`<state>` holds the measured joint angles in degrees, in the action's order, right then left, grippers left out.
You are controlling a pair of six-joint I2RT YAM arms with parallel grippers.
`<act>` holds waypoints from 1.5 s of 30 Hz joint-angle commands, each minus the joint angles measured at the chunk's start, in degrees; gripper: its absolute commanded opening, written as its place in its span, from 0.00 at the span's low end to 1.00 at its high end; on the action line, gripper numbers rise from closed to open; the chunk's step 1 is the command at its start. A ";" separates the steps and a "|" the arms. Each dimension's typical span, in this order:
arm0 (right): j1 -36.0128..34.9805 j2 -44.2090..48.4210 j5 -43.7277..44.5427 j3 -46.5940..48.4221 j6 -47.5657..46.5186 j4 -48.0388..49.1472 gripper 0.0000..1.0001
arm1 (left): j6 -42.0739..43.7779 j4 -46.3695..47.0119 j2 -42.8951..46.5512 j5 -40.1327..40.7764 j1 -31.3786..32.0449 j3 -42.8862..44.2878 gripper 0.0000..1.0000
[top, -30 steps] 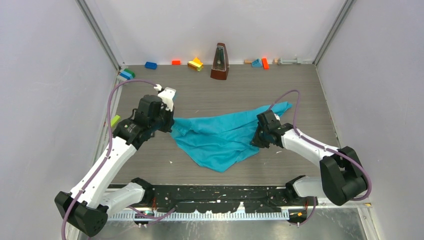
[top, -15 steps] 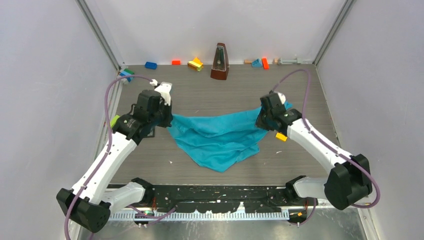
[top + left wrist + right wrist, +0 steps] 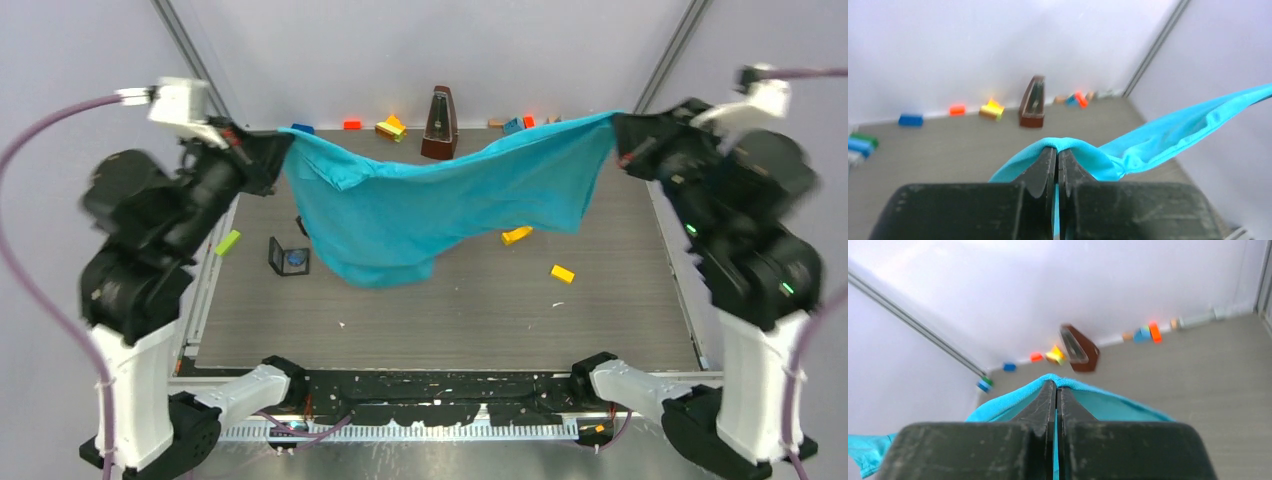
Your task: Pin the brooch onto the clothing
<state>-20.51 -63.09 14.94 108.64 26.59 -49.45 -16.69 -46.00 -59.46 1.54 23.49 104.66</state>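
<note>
The teal T-shirt (image 3: pixel 430 205) hangs in the air, stretched between both grippers, its lower folds sagging toward the table. My left gripper (image 3: pixel 272 150) is shut on the shirt's left corner, and the fabric (image 3: pixel 1168 137) wraps over its tips (image 3: pixel 1057 150). My right gripper (image 3: pixel 625 135) is shut on the right corner, with cloth (image 3: pixel 998 405) draped over its tips (image 3: pixel 1056 385). A small dark square thing with a bluish middle (image 3: pixel 289 257) stands on the table left of the shirt; I cannot tell whether it is the brooch.
A brown metronome (image 3: pixel 439 123) stands at the back wall among several coloured bricks. Two yellow bricks (image 3: pixel 516 235) (image 3: pixel 562 273) lie on the table right of centre. A green brick (image 3: pixel 227 242) lies at the left edge. White walls close both sides.
Both arms rose high and spread apart, lifting the shirt off the table and stretching it. The dark square thing came into view where the left arm had hidden it, and a yellow brick where the shirt lay.
</note>
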 commanded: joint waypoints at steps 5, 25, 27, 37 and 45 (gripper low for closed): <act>-0.05 8.76 -1.29 13.28 -2.55 -4.54 0.01 | -1.57 -9.07 0.95 -10.53 -0.28 21.18 0.00; -0.06 4.57 10.57 -6.18 -0.45 -2.05 0.00 | 0.21 -4.08 -10.04 -10.81 -0.28 7.79 0.00; 0.22 0.77 10.67 -7.61 -0.60 0.57 0.00 | 1.78 -3.80 -13.54 -8.05 -0.52 8.18 0.00; 15.10 -15.11 -8.26 4.85 1.89 9.79 0.00 | 14.89 -4.31 -29.68 -7.08 -4.06 32.62 0.00; 19.23 -17.85 -17.02 14.89 -0.40 9.87 0.00 | 19.18 1.12 -25.52 -13.32 -4.06 33.22 0.00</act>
<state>-1.96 -84.05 4.05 120.75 27.51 -43.68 -0.97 -51.16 -90.54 -7.66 19.59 141.62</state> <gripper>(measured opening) 0.029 0.014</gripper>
